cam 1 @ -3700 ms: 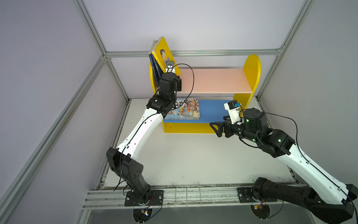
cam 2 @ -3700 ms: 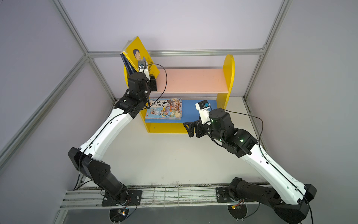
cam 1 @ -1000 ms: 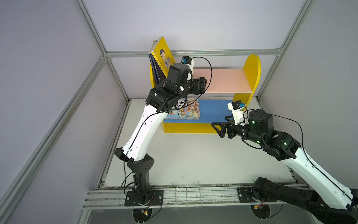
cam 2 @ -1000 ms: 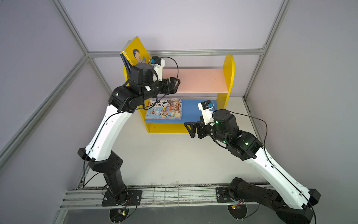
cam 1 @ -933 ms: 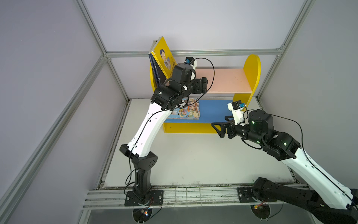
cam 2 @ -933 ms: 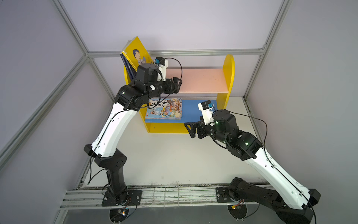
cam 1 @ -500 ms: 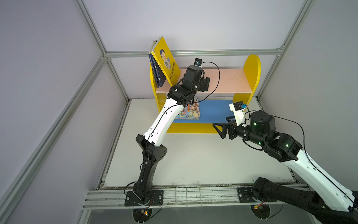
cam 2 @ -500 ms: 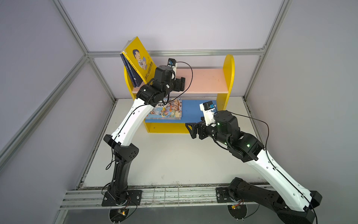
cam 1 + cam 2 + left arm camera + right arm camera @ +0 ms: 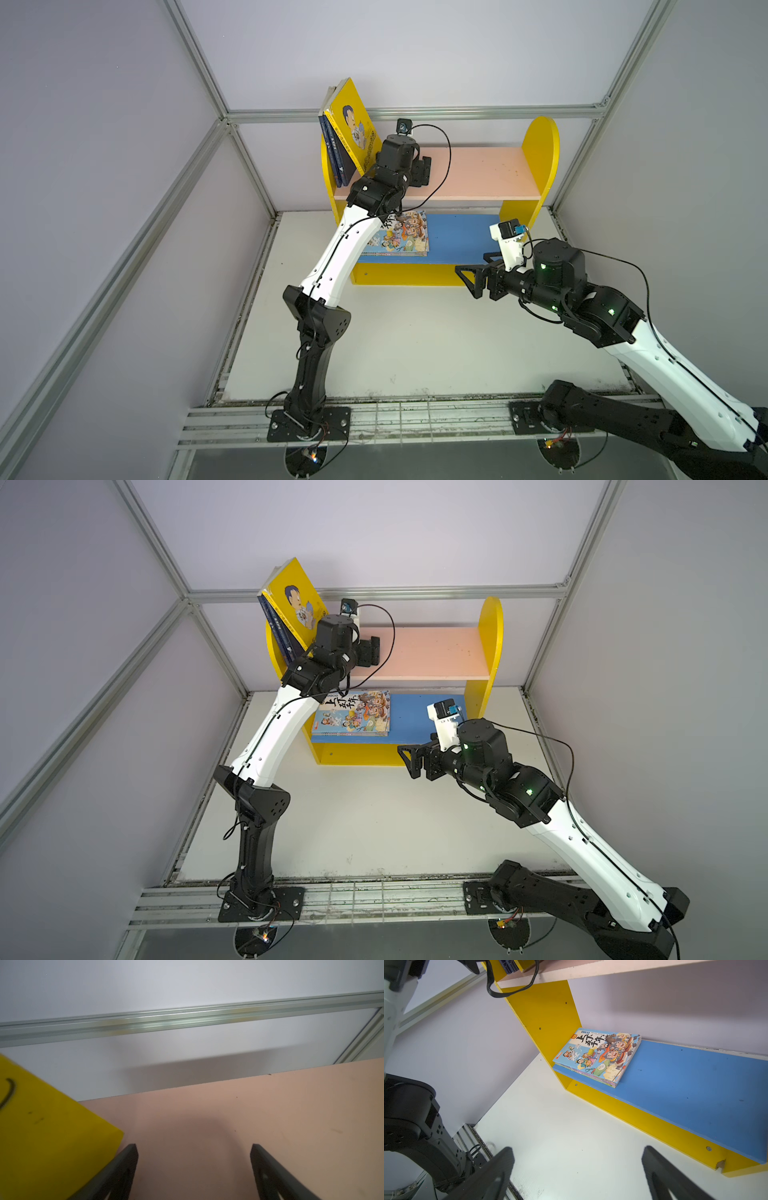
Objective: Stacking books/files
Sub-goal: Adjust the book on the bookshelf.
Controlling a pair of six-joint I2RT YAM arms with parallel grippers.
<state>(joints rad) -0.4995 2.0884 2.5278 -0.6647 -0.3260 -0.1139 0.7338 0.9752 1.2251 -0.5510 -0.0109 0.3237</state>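
Note:
A yellow cartoon-boy book leans against navy books at the left end of the pink upper shelf. A stack of cartoon-cover books, light blue on top, lies flat on the blue lower shelf. My left gripper is open and empty just above the pink shelf, right beside the yellow book's lower corner. My right gripper hangs open and empty over the white floor in front of the bookcase.
The bookcase has yellow side panels and a yellow front lip. Grey walls and aluminium frame bars enclose the cell. The left arm's cable loops over the pink shelf.
The left arm has drawn away from the leaning books and risen at the elbow, with its gripper now pointing mainly toward the back wall over the pink shelf. The right arm has barely moved.

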